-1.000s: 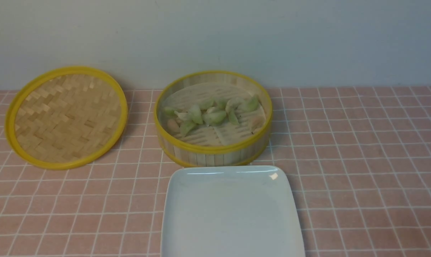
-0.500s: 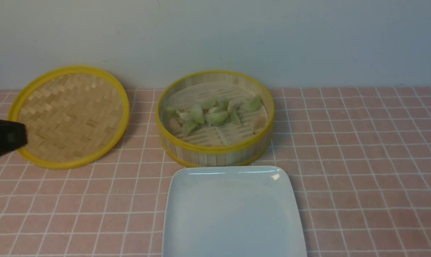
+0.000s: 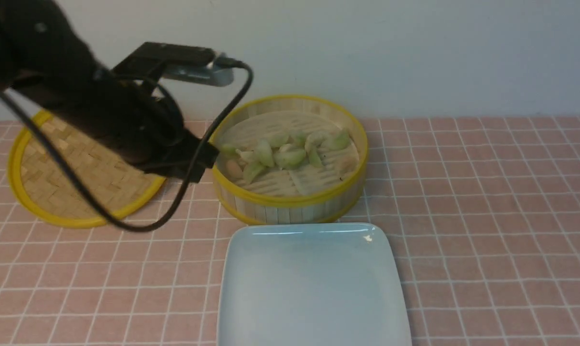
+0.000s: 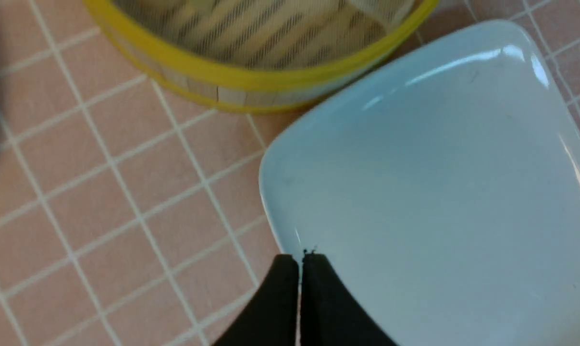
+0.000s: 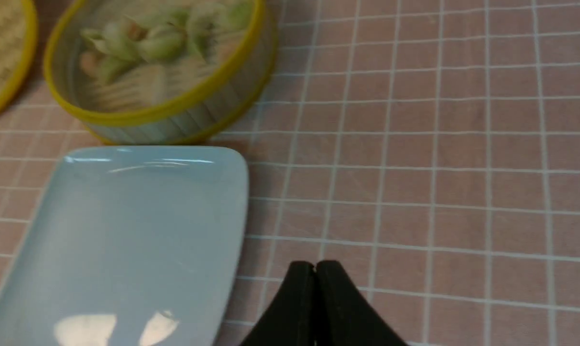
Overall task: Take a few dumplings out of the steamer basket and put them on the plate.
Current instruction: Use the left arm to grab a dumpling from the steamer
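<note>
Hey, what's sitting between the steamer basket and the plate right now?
Nothing. In the left wrist view only a thin sliver of pink checked cloth shows between the steamer basket and the plate.

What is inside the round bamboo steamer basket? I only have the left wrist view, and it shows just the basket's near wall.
Observer: Small crescent-shaped dumplings, mostly pale green, clustered on the slatted floor of the yellow-rimmed steamer basket.
Operator: Where is the right gripper?
Observer: The right gripper is shut and empty, over the pink checked tablecloth beside the glossy white squarish plate.
Operator: And the lid?
Observer: The flat woven yellow-rimmed lid lies left of the basket, partly hidden by the black left arm.
</note>
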### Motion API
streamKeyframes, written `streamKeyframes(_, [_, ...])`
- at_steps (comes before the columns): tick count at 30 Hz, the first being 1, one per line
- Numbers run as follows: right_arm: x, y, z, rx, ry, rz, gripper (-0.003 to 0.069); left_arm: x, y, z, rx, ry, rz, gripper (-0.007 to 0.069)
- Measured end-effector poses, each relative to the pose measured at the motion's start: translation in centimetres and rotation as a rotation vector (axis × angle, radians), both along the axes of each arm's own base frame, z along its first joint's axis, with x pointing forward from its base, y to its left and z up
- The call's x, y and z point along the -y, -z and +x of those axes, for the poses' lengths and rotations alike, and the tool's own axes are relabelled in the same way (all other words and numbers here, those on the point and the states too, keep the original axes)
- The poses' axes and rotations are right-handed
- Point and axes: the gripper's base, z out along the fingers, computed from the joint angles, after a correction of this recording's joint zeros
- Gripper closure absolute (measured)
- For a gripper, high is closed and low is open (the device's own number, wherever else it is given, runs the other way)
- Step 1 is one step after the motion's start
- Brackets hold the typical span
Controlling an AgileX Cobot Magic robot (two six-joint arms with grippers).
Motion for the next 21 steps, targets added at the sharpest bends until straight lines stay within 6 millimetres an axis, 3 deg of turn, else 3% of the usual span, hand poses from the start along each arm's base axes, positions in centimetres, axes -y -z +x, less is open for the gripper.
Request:
streamKeyframes(4, [0.2,-0.6,1.6,-0.015,0.004,-0.031,0.0669,1.9,-0.1,3.6,0.047,0.036,0.015,0.0631])
streamKeyframes(10, [0.2,-0.5,1.8,-0.023,0.005,-0.032,0.0669,3.6,1.8,7.8,0.149,0.161,0.075,0.0596])
streamKeyframes(14, [0.1,-0.6,1.9,-0.002,0.005,-0.005,0.0669,4.9,5.2,10.8,0.23,0.163,0.077,0.0428])
streamKeyframes(19, [-0.2,-0.7,2.0,0.002,-0.001,0.035,0.0669,5.5,9.5,12.9,0.253,0.124,0.08,0.0195])
streamKeyframes(21, [-0.3,-0.8,1.9,0.002,-0.002,0.042,0.0669,5.7,11.1,13.5,0.248,0.112,0.081,0.0148])
